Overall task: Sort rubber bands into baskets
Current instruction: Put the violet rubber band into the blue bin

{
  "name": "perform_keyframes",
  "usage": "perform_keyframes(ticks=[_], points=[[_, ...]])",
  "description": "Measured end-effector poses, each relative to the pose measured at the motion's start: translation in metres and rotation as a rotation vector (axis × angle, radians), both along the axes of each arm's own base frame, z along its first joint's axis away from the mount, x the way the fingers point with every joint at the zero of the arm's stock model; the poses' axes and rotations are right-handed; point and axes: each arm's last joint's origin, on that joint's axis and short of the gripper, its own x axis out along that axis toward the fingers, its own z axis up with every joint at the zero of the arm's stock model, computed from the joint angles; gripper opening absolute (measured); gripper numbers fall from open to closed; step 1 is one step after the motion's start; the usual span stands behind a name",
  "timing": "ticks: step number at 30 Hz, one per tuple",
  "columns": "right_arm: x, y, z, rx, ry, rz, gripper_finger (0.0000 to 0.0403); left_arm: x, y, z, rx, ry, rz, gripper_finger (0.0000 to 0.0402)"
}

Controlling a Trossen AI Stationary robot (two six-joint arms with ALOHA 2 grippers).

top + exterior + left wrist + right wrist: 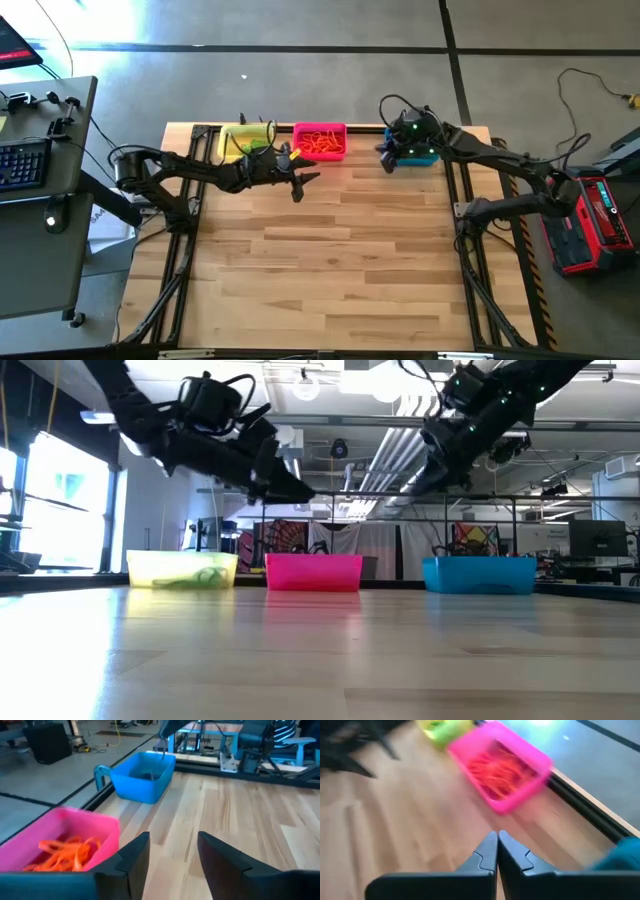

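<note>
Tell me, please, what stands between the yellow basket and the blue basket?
The pink basket stands between the yellow basket and the blue basket, holding orange rubber bands. The low view shows the row; the high view shows the bands.

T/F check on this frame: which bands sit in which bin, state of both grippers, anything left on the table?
1. The pink basket holds orange rubber bands. True.
2. The right gripper is wide open. False: its fingers are shut together, with nothing seen between them.
3. The left gripper is open and empty. True.
4. The yellow basket holds orange bands. False: green rubber bands show through it.
5. The blue basket sits between the other two. False: the pink one is in the middle.
</note>
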Motion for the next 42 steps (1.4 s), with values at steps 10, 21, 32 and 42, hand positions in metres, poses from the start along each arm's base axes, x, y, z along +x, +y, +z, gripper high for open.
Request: perform_keyframes(ticks=[10,21,32,42], points=[[0.034,0.042,0.012,-0.054,-0.137,0.219,0.0,0.051,0.005,0.019,0.093,-0.053,-0.05,0.0208],[0.05,0.073,0.02,-0.068,-0.237,0.326,0.0,0.077,-0.005,0.032,0.136,-0.088,-0.089,0.0211],[0.052,0.079,0.021,-0.087,-0.242,0.327,0.0,0.082,-0.025,0.029,0.161,-0.038,-0.258,0.0203],[0.053,0.08,0.022,-0.088,-0.243,0.329,0.0,0.081,-0.023,0.027,0.133,-0.03,-0.27,0.0199]])
